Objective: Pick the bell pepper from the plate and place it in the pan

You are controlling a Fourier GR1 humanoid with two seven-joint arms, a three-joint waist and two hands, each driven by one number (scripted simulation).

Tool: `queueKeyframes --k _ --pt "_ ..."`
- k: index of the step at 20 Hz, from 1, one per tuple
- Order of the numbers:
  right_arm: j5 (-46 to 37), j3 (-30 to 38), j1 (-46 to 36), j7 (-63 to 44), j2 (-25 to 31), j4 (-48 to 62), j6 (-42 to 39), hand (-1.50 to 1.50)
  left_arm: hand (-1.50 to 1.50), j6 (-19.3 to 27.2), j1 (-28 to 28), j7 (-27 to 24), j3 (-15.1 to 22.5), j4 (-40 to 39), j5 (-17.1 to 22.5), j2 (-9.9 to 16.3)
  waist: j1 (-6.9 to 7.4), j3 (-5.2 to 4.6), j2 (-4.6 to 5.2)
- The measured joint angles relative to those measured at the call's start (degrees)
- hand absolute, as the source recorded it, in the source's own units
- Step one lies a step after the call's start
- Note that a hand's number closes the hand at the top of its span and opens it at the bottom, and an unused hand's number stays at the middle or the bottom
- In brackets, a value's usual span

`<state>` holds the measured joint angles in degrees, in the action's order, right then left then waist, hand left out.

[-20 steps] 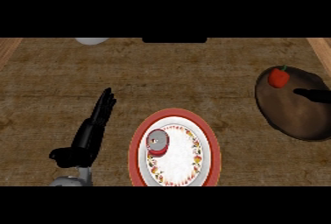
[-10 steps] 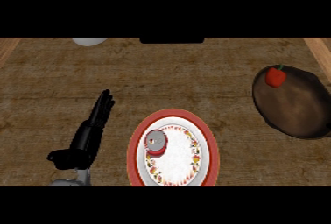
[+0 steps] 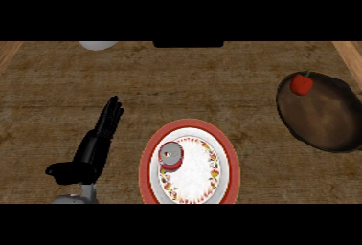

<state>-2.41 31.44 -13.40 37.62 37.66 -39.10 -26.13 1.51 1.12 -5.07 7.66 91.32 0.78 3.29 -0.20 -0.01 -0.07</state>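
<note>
1. The bell pepper (image 3: pixel 302 84), red with a small green stem, sits inside the pan (image 3: pixel 326 119) at the right of the frame, close to the pan's upper left rim.
2. The pan is dark brown, round and shallow, and it rests on the wooden counter (image 3: pixel 198 81), running nearly to the right edge of the frame.
3. At lower centre stands a plate (image 3: pixel 225 162) with a red rim and a white middle ringed by a small red and yellow pattern.
4. On the left part of the plate lies a small red round thing with a grey top (image 3: pixel 170 156); I cannot tell what it is.
5. The left hand (image 3: pixel 99 139) shows at lower left, its fingers straight and together, pointing toward the top of the frame, holding nothing. It lies beside the plate without touching it.
6. The right hand does not show anywhere.
7. At the top edge, upper left, sits a pale rounded object (image 3: pixel 98 45), and a dark flat shape (image 3: pixel 188 44) at top centre.
8. No writing, brand or label can be read on anything.
</note>
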Motion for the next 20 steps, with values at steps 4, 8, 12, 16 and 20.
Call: queueKeyframes --k 4,8,12,16,20 --pt "0.9 -0.9 4.2 -0.1 -0.6 -4.2 -0.1 -1.5 0.0 -0.1 -0.4 -0.9 -0.2 -0.6 -0.5 -0.4 0.02 0.0 0.02" --pt "1.3 -1.6 6.4 -0.2 -1.0 -7.2 0.5 -1.5 0.0 -0.3 -0.3 -0.4 -0.3 0.1 -1.0 -0.7 0.1 0.0 0.03" --pt "1.3 -2.0 7.6 -1.2 -1.5 -9.6 1.6 -1.5 0.0 -0.3 0.2 -0.8 -0.3 -1.3 -1.5 -1.4 0.14 0.01 0.05" --pt "1.5 -1.7 9.6 -1.4 -0.5 -11.7 0.9 -1.5 0.0 -1.0 0.0 1.7 -0.9 1.4 -1.1 -0.7 0.13 0.0 0.03" --pt "0.6 -1.7 10.9 -0.1 -1.1 -13.4 3.0 -1.5 0.0 -0.8 -0.6 1.3 -0.6 1.7 -1.4 -1.0 0.15 0.0 0.03"
